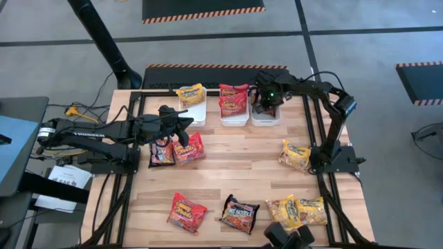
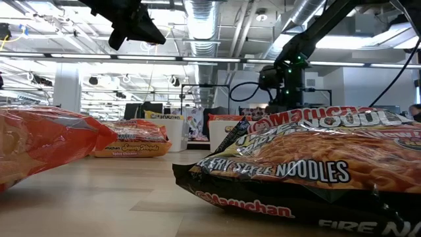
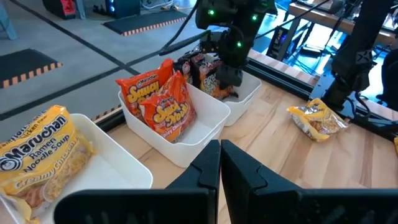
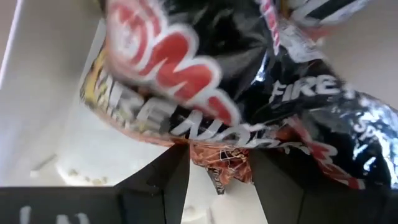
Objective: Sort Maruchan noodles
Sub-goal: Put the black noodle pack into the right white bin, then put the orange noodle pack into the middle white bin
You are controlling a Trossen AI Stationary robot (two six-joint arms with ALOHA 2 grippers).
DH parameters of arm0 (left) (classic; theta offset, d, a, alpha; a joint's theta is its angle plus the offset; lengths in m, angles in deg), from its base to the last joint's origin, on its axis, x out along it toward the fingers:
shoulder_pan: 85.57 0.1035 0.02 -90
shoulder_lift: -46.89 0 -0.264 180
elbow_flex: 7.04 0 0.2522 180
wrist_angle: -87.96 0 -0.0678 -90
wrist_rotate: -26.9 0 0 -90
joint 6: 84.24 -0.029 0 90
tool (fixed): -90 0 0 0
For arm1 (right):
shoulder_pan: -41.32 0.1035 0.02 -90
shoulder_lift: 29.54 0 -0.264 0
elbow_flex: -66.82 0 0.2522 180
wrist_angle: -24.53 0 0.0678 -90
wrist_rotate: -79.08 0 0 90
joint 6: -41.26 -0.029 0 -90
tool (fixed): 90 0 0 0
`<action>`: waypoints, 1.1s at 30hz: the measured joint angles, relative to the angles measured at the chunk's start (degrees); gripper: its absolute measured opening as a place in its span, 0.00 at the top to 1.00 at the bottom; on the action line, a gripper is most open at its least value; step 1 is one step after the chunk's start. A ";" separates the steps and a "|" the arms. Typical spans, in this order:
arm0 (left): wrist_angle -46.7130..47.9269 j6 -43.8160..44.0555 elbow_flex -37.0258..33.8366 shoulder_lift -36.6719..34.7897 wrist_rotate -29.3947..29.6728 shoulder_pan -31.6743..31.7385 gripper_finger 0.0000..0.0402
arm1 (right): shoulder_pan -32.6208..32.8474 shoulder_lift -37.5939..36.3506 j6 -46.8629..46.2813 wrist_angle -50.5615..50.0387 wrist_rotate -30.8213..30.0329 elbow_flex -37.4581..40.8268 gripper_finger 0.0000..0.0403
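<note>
Pale wood planks make up the tabletop, and three white rectangular plastic bins stand in a row along its far edge. The left bin holds one yellow crinkly ramen packet; the middle bin holds two red glossy packets, standing on edge in the left wrist view; the right bin holds dark brown-black packets, at least two by the left wrist view.

So the sort looks a little under half done. On the open tabletop lie seven packets: a dark one and a red one side by side under the left arm, a yellow one near the right arm's base, and along the near edge a red one, a dark one and two yellow ones that touch each other.

The right gripper hangs over the right bin, its fingers spread apart just beside a dark packet lying in the bin; a crumpled corner of the wrapper sits between them, and I judge it released, not held. The left gripper hovers above the tabletop near the left bin, fingers pressed together on nothing.
</note>
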 joint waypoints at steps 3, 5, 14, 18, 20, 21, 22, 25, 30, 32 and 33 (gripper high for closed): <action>0.27 0.00 0.00 0.00 0.00 0.00 1.00 | -0.21 0.00 0.08 1.27 0.03 0.00 0.53; 0.34 0.00 0.00 0.00 0.00 0.00 1.00 | -0.20 0.00 0.05 1.41 0.11 0.00 0.53; 0.29 0.50 0.00 0.00 0.00 0.00 1.00 | 2.34 -2.76 0.84 -0.48 -0.33 -0.05 0.53; 0.26 0.50 0.00 0.00 0.01 0.00 1.00 | 3.29 -5.17 1.05 -0.56 -0.32 -0.07 0.53; 0.25 0.70 0.00 0.00 0.02 0.00 1.00 | 3.34 -6.73 1.08 -0.88 -0.29 -0.07 0.53; 0.23 0.94 0.00 0.00 0.01 0.00 1.00 | 3.34 -7.49 1.08 -1.25 -0.23 -0.07 0.53; 0.23 0.96 0.00 0.00 0.00 0.00 1.00 | 3.37 -8.28 1.09 -1.69 0.05 -0.07 0.53; 0.23 0.92 0.00 0.00 0.00 0.00 1.00 | 4.08 -11.21 1.08 -2.13 1.19 -0.07 0.53; 0.19 -1.22 0.00 0.00 -0.06 0.53 1.00 | 5.87 -15.31 1.06 -1.28 7.32 -0.07 0.53; 0.17 -1.71 0.00 0.00 -0.06 1.04 1.00 | 6.55 -16.63 1.04 -1.19 9.66 -0.07 0.53; 0.16 -1.69 0.00 0.00 -0.23 1.37 1.00 | 6.92 -17.18 1.04 -1.25 10.58 -0.07 0.53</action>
